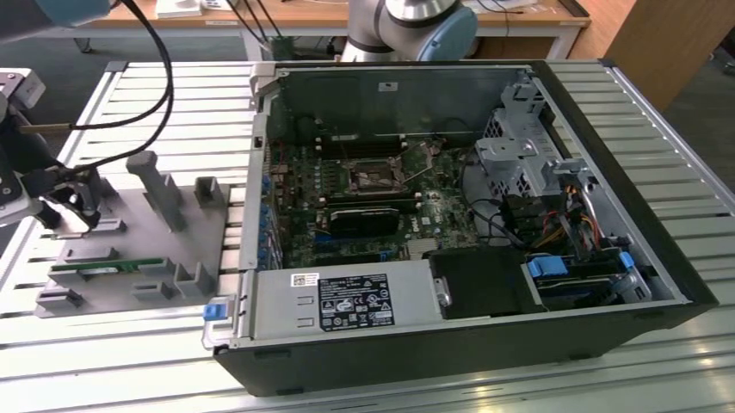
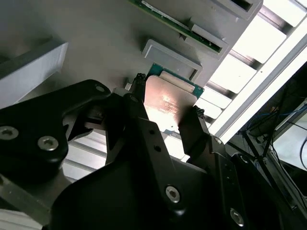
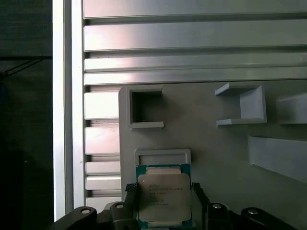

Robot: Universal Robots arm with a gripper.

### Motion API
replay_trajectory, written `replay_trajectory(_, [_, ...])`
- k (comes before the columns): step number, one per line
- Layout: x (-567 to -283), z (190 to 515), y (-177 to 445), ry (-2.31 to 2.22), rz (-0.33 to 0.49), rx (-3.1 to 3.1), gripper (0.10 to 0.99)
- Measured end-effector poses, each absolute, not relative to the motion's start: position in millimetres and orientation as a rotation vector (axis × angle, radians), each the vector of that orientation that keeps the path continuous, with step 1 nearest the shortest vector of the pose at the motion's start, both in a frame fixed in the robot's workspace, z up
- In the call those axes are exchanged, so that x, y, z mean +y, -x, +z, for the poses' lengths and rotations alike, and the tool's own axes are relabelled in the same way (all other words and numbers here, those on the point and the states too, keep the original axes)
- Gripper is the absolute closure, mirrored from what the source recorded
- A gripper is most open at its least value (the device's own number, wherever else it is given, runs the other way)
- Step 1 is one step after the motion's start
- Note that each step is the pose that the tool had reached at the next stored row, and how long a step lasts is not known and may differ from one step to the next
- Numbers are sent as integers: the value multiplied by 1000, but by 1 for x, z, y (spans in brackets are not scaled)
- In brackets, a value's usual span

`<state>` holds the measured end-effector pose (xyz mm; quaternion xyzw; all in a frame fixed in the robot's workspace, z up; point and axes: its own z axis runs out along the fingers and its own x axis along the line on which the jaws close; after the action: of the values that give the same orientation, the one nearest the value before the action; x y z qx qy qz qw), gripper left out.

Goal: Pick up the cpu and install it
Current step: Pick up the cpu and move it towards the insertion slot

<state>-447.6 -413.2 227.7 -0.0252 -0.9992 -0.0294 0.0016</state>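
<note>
The cpu (image 3: pixel 163 194), a small square chip with a silver top and a green edge, sits between the two black fingers of my gripper (image 3: pixel 163 191) in both wrist views. The fingers (image 2: pixel 137 86) press against its opposite sides, so the gripper (image 2: pixel 168 98) is shut on it. It sits just over the grey fixture plate (image 3: pixel 216 153), next to a small raised bracket (image 3: pixel 163 155). In the exterior view my gripper (image 1: pixel 69 205) hangs over the same plate (image 1: pixel 126 249) at the exterior view's left, well apart from the open computer case. The motherboard socket (image 1: pixel 373 179) lies open inside the case.
A green memory stick (image 1: pixel 103 268) stands in a holder on the plate, with grey posts (image 1: pixel 161 194) around it. The case (image 1: pixel 460 215) holds a power supply (image 1: pixel 344 301), a drive cage (image 1: pixel 517 155) and cables. Black cables (image 1: pixel 150 77) trail over the slatted table (image 1: pixel 689 249).
</note>
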Motion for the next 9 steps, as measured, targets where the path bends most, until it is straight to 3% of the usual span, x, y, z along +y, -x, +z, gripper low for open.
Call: replay_trajectory(9, [-413,249,448,79,-97,-3136,553])
